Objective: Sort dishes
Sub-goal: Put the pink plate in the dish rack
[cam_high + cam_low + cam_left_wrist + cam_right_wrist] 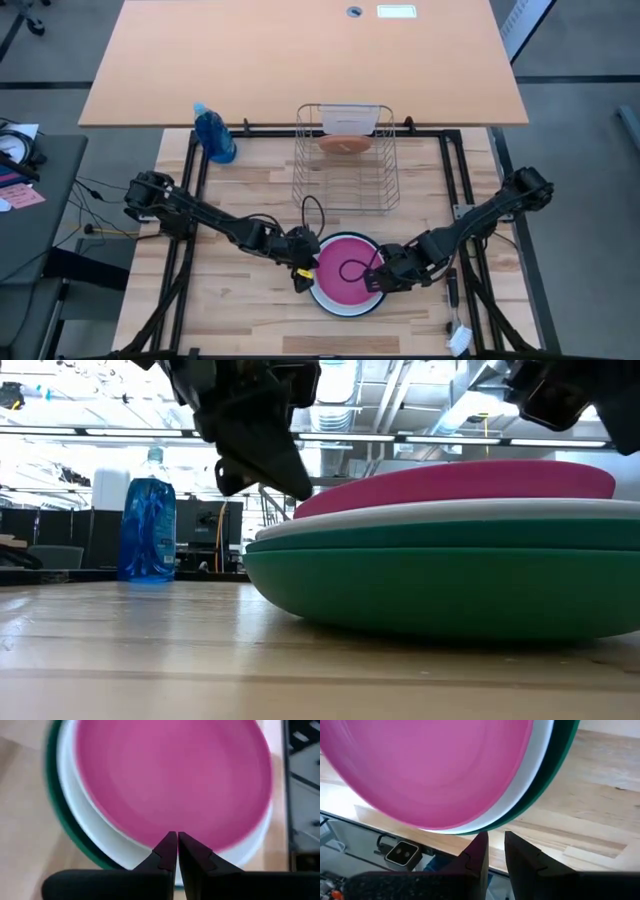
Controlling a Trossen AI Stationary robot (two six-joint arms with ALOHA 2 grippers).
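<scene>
Two dark, jointed arms with black cables looped alongside; each tool ends in matte black wedge-shaped fingers [167, 855].

**Colours on the worktop**

A magenta-pink plate [346, 268] tops the stack near the front edge, over a white plate [440, 512] and a dark green plate [440, 585] at the bottom. A salmon-orange plate [345, 145] stands in the silver wire dish rack [345, 160] toward the back edge, in front of a white rectangular item. The bottle [215, 135] at the back left is blue. The worktop [250, 320] is pale striped wood. Both the left hand [303, 268] and the right hand [375, 279] are black.
</scene>
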